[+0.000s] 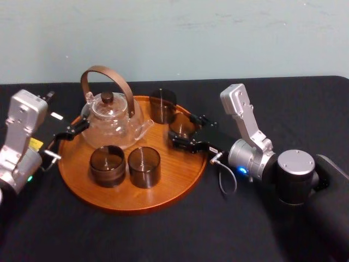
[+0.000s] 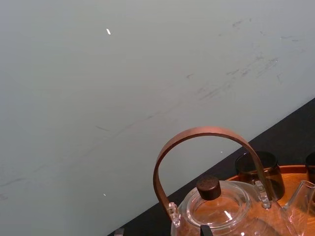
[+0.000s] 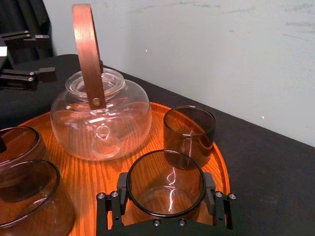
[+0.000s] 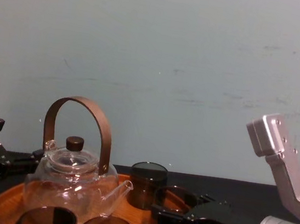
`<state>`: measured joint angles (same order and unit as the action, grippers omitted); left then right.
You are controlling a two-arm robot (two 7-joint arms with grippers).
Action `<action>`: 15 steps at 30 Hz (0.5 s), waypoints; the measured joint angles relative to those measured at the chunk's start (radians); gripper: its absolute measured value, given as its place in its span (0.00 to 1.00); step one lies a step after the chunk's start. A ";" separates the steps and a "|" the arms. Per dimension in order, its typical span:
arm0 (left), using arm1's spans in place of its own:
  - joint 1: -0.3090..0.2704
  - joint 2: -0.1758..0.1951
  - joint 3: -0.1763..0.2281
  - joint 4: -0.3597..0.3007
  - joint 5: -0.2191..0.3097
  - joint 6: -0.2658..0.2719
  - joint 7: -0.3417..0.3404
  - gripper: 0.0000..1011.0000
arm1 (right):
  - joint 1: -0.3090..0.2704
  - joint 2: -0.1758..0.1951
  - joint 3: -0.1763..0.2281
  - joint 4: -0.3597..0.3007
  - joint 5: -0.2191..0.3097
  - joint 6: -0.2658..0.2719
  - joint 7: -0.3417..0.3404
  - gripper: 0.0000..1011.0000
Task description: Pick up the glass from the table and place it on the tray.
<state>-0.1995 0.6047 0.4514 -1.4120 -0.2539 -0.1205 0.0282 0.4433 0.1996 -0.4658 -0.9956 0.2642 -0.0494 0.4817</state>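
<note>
- Pale grey-green wall (image 1: 218, 33) at the back, matte black table (image 1: 283, 98) in front, w/ the large round orange-brown wooden tray (image 1: 136, 207) on it.
- Right gripper (image 1: 189, 132): its fingers are clamped on both sides of the smoky brown drinking glass (image 3: 166, 196), upright, over the tray's right side, near the rim.
- I cannot tell if the base touches the wood yet.
- Left gripper (image 3: 47, 55): jaws apart, holding nothing, parked at the tray's left edge beside the clear glass teapot with the bent brown wooden handle (image 3: 101, 120).
- Risk 1, I think: if I let go while the base is off the wood, the glass drops and tips.
- Risk 2: so near the raised rim, the base may land half on it and lean.
- Risk 3: another smoky glass (image 3: 189, 130) stands just beside; opening wide or pulling back crooked may knock it, or drag the held one.
</note>
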 joint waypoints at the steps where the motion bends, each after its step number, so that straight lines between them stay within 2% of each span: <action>1: 0.000 0.000 0.000 0.000 0.000 0.000 0.000 0.99 | 0.002 -0.001 0.000 0.004 0.000 -0.003 0.001 0.90; 8: 0.000 0.000 0.000 0.000 0.000 0.000 0.000 0.99 | 0.012 -0.013 0.002 0.035 -0.005 -0.023 0.011 0.90; 15: 0.000 0.000 0.000 0.000 0.000 0.000 0.000 0.99 | 0.012 -0.018 0.001 0.039 -0.016 -0.029 0.006 0.90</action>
<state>-0.1995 0.6047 0.4514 -1.4120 -0.2539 -0.1205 0.0282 0.4556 0.1819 -0.4644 -0.9561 0.2486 -0.0787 0.4879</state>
